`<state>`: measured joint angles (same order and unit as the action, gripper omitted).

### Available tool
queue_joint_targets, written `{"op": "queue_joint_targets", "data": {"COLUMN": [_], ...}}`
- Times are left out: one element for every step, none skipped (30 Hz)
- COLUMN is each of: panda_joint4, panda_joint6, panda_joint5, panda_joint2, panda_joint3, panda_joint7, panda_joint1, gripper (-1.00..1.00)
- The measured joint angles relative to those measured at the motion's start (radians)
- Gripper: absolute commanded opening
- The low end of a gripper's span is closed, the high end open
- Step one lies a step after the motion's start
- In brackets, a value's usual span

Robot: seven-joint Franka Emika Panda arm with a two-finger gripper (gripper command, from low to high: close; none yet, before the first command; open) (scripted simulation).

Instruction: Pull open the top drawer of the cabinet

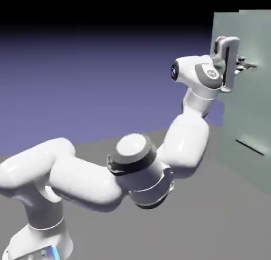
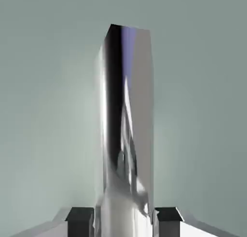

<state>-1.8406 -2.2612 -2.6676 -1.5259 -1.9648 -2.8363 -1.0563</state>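
Note:
The pale grey-green cabinet (image 1: 249,111) stands at the exterior view's right. My gripper (image 1: 243,65) reaches level against the top drawer (image 1: 258,39) and is shut on its thin dark handle (image 1: 251,66). In the hand view the handle (image 2: 126,111) shows as a shiny metal bar running up the middle of the picture. It sits between my two grey fingertips (image 2: 79,220), which press it from both sides at my gripper (image 2: 124,221). The drawer front (image 2: 43,111) fills the rest of that view. Whether the drawer stands out from the cabinet I cannot tell.
The lower drawer's dark handle (image 1: 250,146) shows below my hand on the same cabinet face. The grey table (image 1: 222,222) runs up to the cabinet's foot. My arm's elbow (image 1: 135,164) bulks over the table's left and middle.

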Motion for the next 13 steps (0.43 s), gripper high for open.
{"op": "queue_joint_targets", "data": {"panda_joint4": [-0.036, -0.072, -0.109, -0.145, -0.181, -0.217, -0.254, -0.29, -0.326, -0.362, -0.378, -0.378, -0.378], "panda_joint6": [0.014, 0.029, 0.043, 0.057, 0.071, 0.085, 0.099, 0.112, 0.126, 0.139, 0.145, 0.146, 0.146], "panda_joint5": [0.003, 0.007, 0.011, 0.015, 0.02, 0.026, 0.032, 0.039, 0.046, 0.055, 0.058, 0.062, 0.062], "panda_joint2": [-0.002, -0.005, -0.008, -0.01, -0.013, -0.017, -0.02, -0.023, -0.027, -0.031, -0.033, -0.033, -0.033], "panda_joint3": [-0.005, -0.011, -0.016, -0.023, -0.029, -0.036, -0.044, -0.052, -0.061, -0.07, -0.074, -0.074, -0.074], "panda_joint7": [0.006, 0.013, 0.019, 0.024, 0.03, 0.035, 0.041, 0.045, 0.05, 0.055, 0.057, 0.055, 0.055], "panda_joint1": [-0.022, -0.044, -0.066, -0.089, -0.111, -0.134, -0.157, -0.18, -0.203, -0.226, -0.236, -0.236, -0.236], "gripper": [-1.0, -1.0, -1.0, -1.0, -1.0, -1.0, -1.0, -1.0, -1.0, -1.0, 1.0, 1.0, 1.0]}}
